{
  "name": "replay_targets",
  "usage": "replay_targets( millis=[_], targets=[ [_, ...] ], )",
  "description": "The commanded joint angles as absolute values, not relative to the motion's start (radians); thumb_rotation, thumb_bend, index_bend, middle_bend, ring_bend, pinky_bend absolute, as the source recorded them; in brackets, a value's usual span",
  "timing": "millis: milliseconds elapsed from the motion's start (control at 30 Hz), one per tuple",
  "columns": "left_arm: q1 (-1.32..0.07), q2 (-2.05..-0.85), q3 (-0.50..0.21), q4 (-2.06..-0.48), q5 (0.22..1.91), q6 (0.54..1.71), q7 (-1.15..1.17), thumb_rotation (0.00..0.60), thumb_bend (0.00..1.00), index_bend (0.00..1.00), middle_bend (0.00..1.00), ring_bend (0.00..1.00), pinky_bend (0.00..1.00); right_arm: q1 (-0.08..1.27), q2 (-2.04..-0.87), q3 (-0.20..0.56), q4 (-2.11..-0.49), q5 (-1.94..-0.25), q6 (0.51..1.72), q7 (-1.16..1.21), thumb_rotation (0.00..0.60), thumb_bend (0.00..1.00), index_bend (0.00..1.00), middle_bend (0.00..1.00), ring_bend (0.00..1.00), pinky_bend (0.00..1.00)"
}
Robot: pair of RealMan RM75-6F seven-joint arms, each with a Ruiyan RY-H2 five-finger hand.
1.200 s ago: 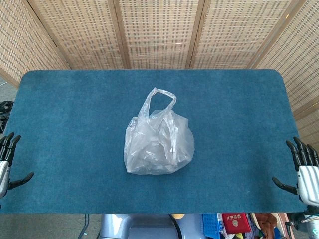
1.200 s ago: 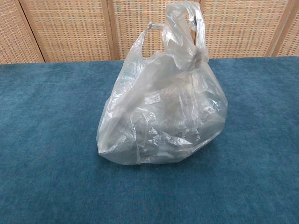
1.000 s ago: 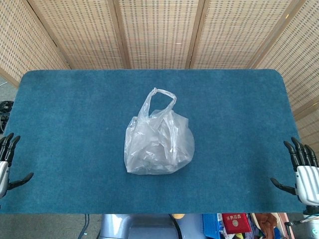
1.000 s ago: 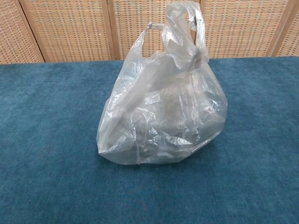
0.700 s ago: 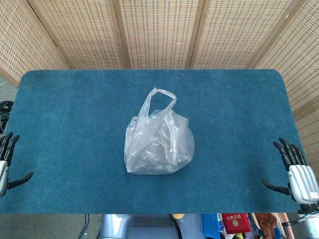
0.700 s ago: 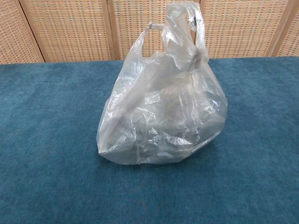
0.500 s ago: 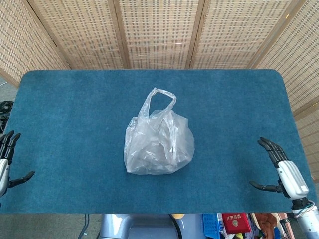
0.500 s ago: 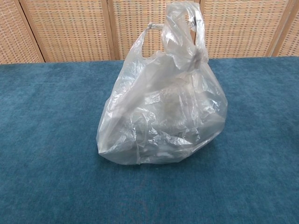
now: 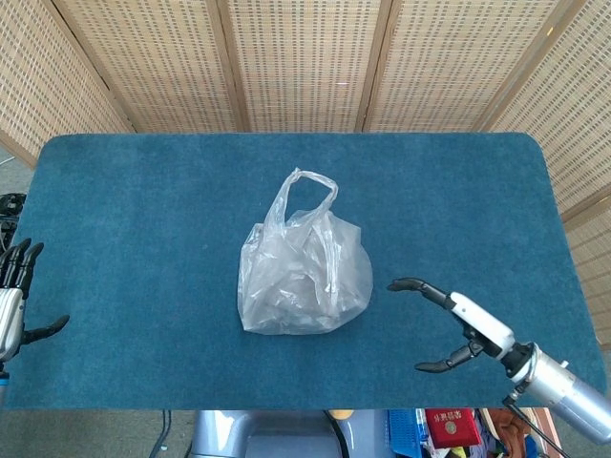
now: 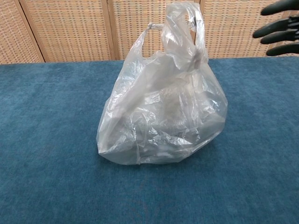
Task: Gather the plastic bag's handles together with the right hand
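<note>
A clear plastic bag [image 9: 304, 277] [image 10: 163, 112] stands in the middle of the blue table, with something pale inside it. Its two handles [image 9: 307, 191] [image 10: 180, 28] rise apart, one loop toward the far side and one strip nearer. My right hand [image 9: 456, 324] reaches in from the lower right over the table, open, fingers spread and pointing at the bag, a short gap from it. In the chest view only its dark fingertips [image 10: 280, 27] show at the top right. My left hand [image 9: 13, 303] is open at the table's left edge.
The blue cloth table [image 9: 143, 210] runs to woven screen panels [image 9: 305, 57] at the back. Below the front edge are a red booklet [image 9: 451, 426] and other clutter.
My right hand has swung from the table's right edge inward and to the left, toward the bag, and now shows in the chest view. The bag and left hand stay put.
</note>
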State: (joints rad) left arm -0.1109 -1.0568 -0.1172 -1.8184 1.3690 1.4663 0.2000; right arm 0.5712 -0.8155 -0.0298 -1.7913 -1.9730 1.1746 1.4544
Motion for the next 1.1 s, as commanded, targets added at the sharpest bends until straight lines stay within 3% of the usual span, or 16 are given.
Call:
replay_targets(
  millis=[33, 367, 1100],
  targets=[
    [-0.115, -1.058, -0.122, -1.815, 1.360, 1.462, 0.201, 0.600, 0.15, 0.00, 0.00, 0.00, 0.00, 0.659, -0.807, -0.032, -1.828, -1.983, 1.104, 1.545, 0.600, 0.00, 0.11, 0.16, 0.03, 0.01],
    [-0.115, -1.050, -0.127, -1.815, 1.358, 1.472, 0.186, 0.600, 0.15, 0.00, 0.00, 0.00, 0.00, 0.788, -0.848, 0.018, -1.882, -1.801, 0.918, 1.572, 0.600, 0.00, 0.11, 0.16, 0.03, 0.01],
    [-0.118, -1.054, -0.129, -1.810, 1.350, 1.478, 0.185, 0.600, 0.15, 0.00, 0.00, 0.00, 0.00, 1.037, -0.908, 0.083, -1.906, -1.683, 0.729, 2.054, 0.600, 0.00, 0.11, 0.16, 0.03, 0.01]
  ],
)
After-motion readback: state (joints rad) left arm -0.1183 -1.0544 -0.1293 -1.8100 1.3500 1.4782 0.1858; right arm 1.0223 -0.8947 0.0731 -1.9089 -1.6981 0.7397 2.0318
